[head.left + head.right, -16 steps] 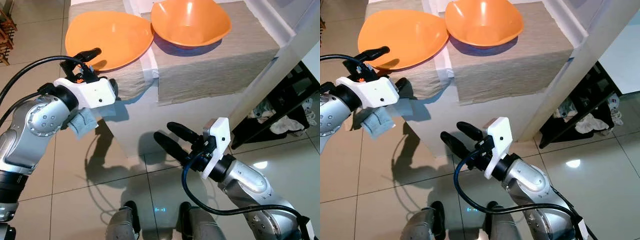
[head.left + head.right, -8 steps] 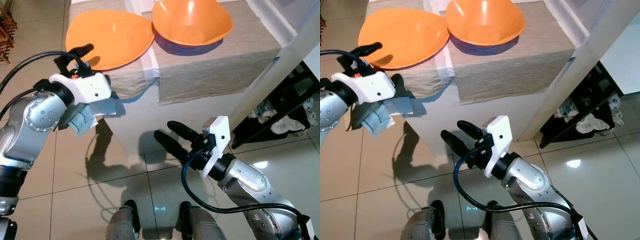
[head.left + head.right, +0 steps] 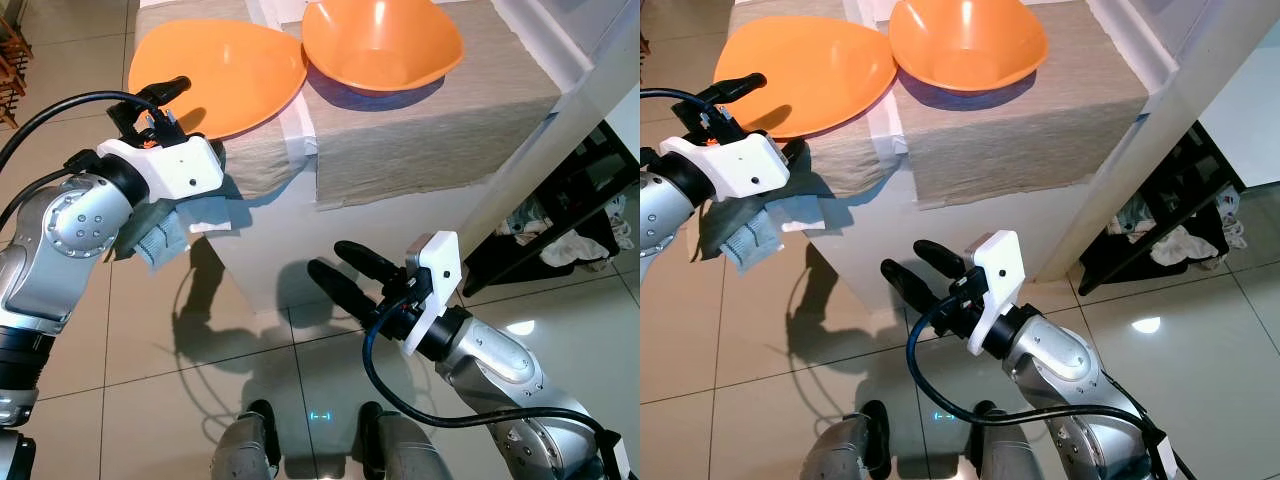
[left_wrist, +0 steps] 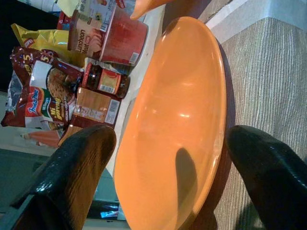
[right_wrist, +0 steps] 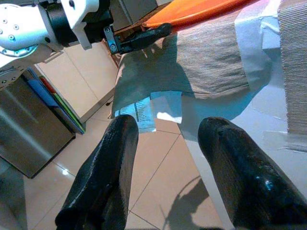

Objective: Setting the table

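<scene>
Two orange dishes on the white worktop (image 3: 300, 250) in the left eye view: a shallow orange plate (image 3: 225, 75) on a beige placemat (image 3: 255, 160) at the near left corner, and a deeper orange bowl (image 3: 380, 42) on a second beige placemat (image 3: 430, 130) just to its right, rims close together. Left claw (image 3: 150, 105) raised at the plate's near edge, fingers spread apart, grasping nothing. Right claw (image 3: 345, 275) low in front of the worktop, over the tiled floor (image 3: 150, 400), fingers parted and empty. Grey cloth (image 3: 155, 240) hanging below the left wrist.

Right eye view: same layout; a dark rack (image 3: 1160, 230) with crumpled fabric to the right of the worktop.

Left wrist view: plate (image 4: 177, 124) seen edge-on between the two black fingers (image 4: 76, 167), both well apart, not touching it; placemat (image 4: 268, 91) under it; snack packets (image 4: 43, 91) and a red tub (image 4: 122, 40) beyond.

Right wrist view: two spread fingers (image 5: 103, 177) pointing toward the worktop's corner, with the left claw (image 5: 139, 38) and plate rim (image 5: 196, 12) ahead; a paper label (image 5: 139, 112) hanging at the mat's edge.
</scene>
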Robot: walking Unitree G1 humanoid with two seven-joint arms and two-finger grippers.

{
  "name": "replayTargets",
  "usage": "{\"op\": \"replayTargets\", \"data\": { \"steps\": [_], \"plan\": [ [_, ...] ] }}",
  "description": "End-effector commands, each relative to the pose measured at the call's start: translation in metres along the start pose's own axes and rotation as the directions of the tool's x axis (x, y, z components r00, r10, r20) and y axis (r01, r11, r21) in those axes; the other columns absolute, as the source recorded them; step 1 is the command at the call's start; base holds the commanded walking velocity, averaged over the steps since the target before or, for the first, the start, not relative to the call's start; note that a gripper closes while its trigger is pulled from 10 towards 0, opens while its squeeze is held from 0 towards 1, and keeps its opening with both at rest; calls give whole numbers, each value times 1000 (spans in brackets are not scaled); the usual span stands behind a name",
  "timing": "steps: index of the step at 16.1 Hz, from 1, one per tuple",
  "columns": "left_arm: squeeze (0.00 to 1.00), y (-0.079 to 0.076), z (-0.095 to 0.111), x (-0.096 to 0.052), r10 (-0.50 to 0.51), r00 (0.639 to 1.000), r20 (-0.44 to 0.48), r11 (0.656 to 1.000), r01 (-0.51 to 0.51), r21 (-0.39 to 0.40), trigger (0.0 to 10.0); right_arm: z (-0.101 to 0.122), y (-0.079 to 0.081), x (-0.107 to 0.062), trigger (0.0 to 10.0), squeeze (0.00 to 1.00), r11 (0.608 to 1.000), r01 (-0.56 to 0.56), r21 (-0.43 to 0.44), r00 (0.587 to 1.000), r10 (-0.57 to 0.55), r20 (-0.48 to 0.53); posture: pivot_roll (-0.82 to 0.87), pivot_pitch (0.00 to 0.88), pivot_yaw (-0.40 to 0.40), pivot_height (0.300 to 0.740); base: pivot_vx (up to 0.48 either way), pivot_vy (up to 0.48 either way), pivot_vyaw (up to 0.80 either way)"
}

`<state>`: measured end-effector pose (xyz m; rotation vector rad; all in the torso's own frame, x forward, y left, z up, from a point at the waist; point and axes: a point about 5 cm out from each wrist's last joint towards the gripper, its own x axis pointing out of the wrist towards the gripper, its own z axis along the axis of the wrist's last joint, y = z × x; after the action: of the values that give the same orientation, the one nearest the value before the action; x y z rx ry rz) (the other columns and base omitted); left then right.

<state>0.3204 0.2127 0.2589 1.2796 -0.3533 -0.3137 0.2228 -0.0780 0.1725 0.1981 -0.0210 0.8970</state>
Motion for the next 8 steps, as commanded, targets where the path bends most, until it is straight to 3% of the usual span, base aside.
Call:
{"op": "replayTargets", "data": {
  "steps": [1,8],
  "plan": [
    [0,4,-8,-3,2,999,-36,999,0,39,10000,3,3,-1,10000,0,1000,-5,-6,1000,5,5,-68,304,21,740,0,0,0],
    [0,3,-23,-1,-9,993,-120,995,21,93,10000,9,2,1,10000,0,1000,5,-19,1000,-4,20,-74,301,21,740,0,0,0]
  ]
}}
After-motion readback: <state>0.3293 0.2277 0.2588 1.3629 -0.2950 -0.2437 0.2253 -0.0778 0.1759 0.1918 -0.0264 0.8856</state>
